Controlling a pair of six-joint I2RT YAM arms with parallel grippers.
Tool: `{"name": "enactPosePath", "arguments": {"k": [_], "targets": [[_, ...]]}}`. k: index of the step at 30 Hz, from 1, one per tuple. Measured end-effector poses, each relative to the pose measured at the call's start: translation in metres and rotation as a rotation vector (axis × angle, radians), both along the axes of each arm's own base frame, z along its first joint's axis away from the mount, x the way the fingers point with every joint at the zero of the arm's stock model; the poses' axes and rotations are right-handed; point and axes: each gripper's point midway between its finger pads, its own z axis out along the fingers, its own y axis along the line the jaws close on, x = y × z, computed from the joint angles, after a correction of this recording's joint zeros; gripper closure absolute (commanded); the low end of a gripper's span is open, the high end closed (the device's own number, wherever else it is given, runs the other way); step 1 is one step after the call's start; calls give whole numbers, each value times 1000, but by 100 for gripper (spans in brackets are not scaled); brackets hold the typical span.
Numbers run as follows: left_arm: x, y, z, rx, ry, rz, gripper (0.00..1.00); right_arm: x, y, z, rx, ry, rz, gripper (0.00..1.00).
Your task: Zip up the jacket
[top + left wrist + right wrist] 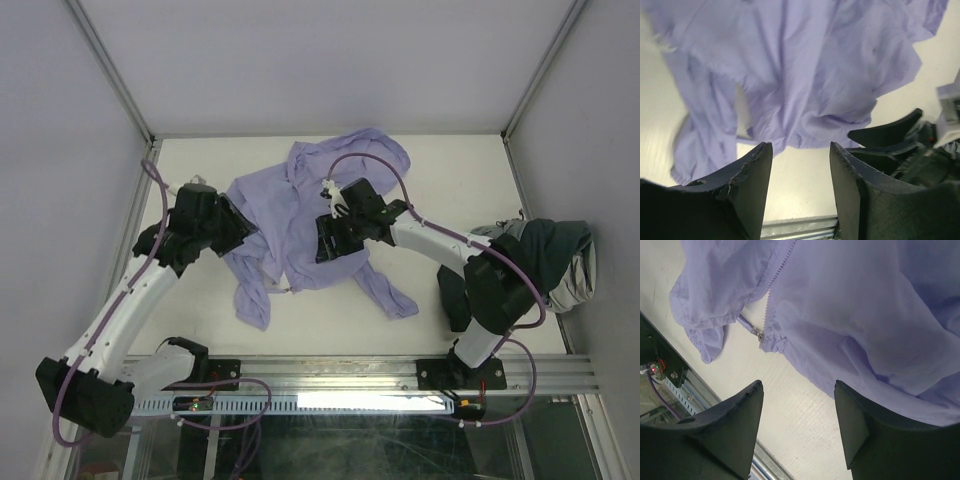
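Observation:
The lavender jacket (300, 205) lies crumpled and spread in the middle of the table, one sleeve trailing toward the front. My left gripper (240, 230) is at its left edge, open and empty; in the left wrist view (800, 150) it hovers over bare table just short of the jacket's hem (805, 80). My right gripper (324, 250) is over the jacket's lower middle, open and empty (799, 387). The right wrist view shows the jacket (865, 315), its open zipper teeth (772, 295) and the zipper pull (760, 336) at the hem, ahead and left of the fingers.
A dark grey-green bunched garment (555, 260) lies at the right edge beside the right arm. A metal rail (400, 372) runs along the table's near edge and shows in the right wrist view (670, 375). Walls enclose the table (200, 300) at left, right and back.

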Motion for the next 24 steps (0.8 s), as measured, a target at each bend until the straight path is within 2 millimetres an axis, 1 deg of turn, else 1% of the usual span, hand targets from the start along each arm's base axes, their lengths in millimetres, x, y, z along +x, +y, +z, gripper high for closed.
{"name": "enactPosePath", "arguments": {"k": [2, 3, 4, 6, 8, 10, 11, 12, 14, 16, 18, 20, 22, 24], "targets": [[17, -11, 12, 23, -24, -77, 51, 2, 1, -4, -3, 3, -2, 40], [24, -18, 15, 22, -30, -116, 53, 4, 1, -7, -6, 6, -4, 40], [32, -27, 15, 20, -32, -158, 54, 5, 1, -11, -11, 13, -7, 41], [45, -46, 8, 16, -21, -243, 57, 9, -1, -20, -22, 28, -17, 41], [53, -68, -10, 18, 9, -327, 60, 14, -6, -31, -39, 50, -38, 42], [58, -85, -34, 27, 54, -396, 66, 21, -11, -40, -50, 67, -64, 42], [60, -90, -46, 36, 77, -414, 69, 26, -15, -45, -54, 75, -81, 43], [60, -94, -62, 48, 112, -441, 72, 30, -20, -50, -61, 83, -97, 43], [61, -96, -83, 70, 157, -461, 75, 37, -30, -59, -74, 98, -128, 43], [61, -92, -100, 86, 185, -467, 75, 43, -44, -67, -91, 114, -167, 43], [58, -84, -112, 94, 210, -456, 76, 49, -58, -72, -97, 133, -211, 43], [53, -73, -124, 96, 241, -435, 76, 58, -71, -72, -94, 136, -251, 43], [46, -63, -139, 99, 275, -414, 76, 66, -85, -73, -92, 139, -294, 43], [35, -53, -153, 100, 317, -398, 76, 72, -98, -73, -91, 146, -337, 43]]}}
